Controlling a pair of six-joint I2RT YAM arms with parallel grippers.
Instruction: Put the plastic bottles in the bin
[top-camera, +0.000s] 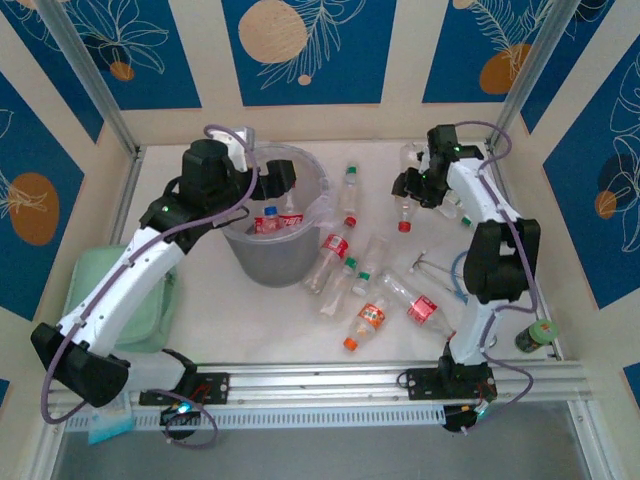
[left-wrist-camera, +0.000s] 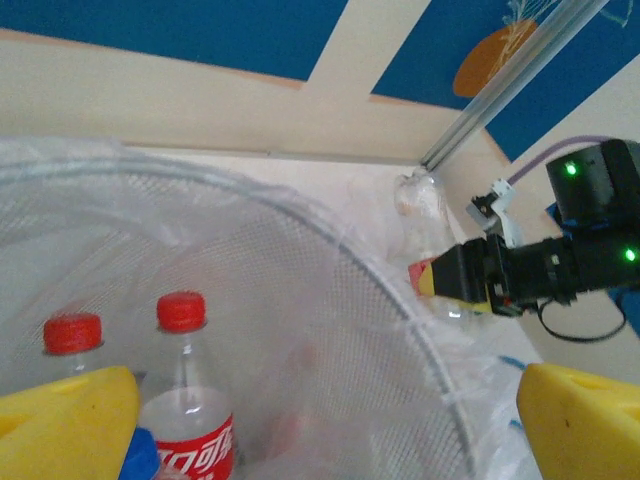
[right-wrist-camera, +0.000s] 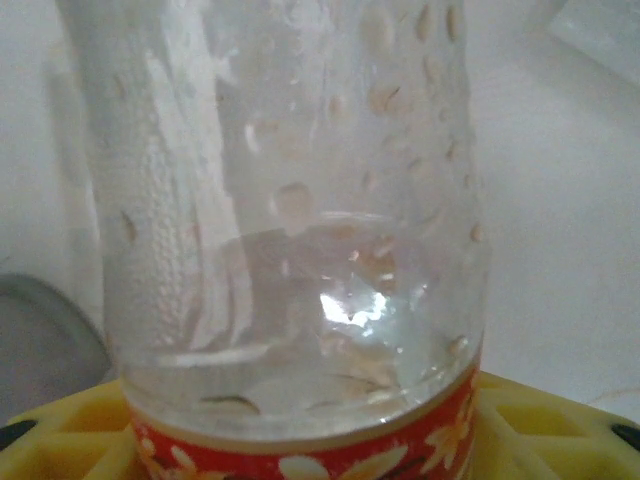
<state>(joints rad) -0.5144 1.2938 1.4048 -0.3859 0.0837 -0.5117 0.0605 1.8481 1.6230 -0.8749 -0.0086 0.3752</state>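
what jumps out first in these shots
The grey bin left of centre, with red-capped bottles already inside and the open left gripper over it. To its right, loose bottles litter the table, and at the far right a clear bottle sits between the fingers of the right gripper.

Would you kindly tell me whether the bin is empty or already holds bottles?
Not empty: at least two red-capped bottles sit inside the bin.

Looks like a robotics lab cell: white table (top-camera: 250, 320) boxed in by aluminium posts (top-camera: 88, 75) and blue printed panels (top-camera: 150, 50).
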